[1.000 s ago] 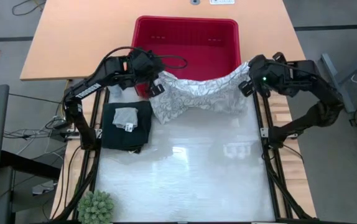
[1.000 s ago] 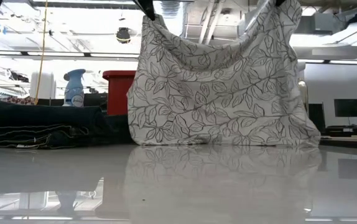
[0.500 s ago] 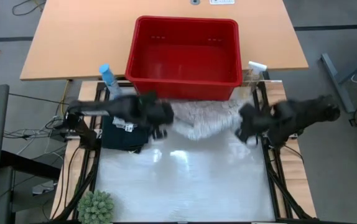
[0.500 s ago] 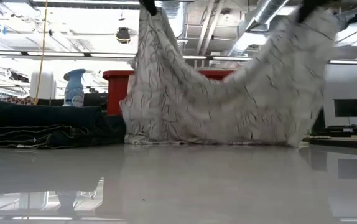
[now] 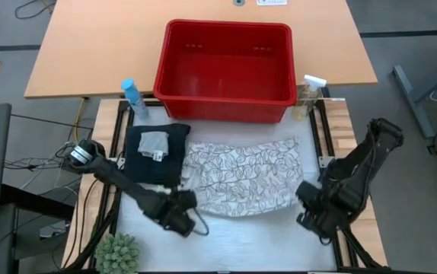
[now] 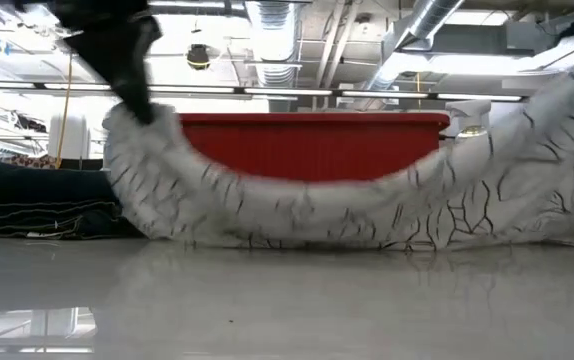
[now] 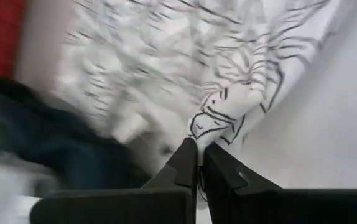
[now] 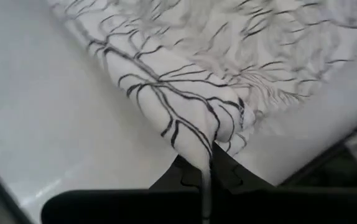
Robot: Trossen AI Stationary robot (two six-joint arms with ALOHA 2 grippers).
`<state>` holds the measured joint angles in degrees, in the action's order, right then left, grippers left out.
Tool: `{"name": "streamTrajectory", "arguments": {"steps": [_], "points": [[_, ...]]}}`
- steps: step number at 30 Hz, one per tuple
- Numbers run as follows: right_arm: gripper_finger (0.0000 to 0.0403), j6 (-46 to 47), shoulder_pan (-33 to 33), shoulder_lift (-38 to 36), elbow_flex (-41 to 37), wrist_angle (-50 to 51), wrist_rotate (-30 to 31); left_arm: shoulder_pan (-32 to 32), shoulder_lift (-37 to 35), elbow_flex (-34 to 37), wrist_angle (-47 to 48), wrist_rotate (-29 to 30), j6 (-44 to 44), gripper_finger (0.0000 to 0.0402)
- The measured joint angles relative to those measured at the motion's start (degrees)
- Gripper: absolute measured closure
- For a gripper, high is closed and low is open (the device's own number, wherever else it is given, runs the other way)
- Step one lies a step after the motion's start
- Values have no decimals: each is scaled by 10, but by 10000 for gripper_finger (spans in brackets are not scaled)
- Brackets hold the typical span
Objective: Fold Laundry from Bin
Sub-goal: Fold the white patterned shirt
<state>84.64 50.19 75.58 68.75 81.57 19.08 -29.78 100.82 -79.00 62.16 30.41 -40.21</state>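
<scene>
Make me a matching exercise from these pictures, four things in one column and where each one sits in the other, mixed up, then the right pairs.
1. red bin
2. leaf-print cloth
3. dark trousers
4. small plant

A. folded, left of the printed cloth
B. table's near left corner
C. spread on the table, pinched by both grippers
D. far edge, empty

Pairs: 1-D, 2-C, 3-A, 4-B

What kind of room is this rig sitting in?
Likely a lab or workshop: exposed ceiling ducts, an aluminium-framed robot table butted against a wooden table, loose cables on the floor.
</scene>
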Motion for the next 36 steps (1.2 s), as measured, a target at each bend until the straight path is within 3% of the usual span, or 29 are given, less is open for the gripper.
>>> {"name": "streamTrajectory", "arguments": {"steps": [6,18,36], "points": [[383,-4,41,76,0,-47,-57,-61,0,79,-97,-33,-108,401],[374,-7,95,207,0,-68,-149,-141,0,150,-129,-66,-223,401],[380,41,141,233,0,-177,-190,-173,4,152,-159,-40,-336,401]]}}
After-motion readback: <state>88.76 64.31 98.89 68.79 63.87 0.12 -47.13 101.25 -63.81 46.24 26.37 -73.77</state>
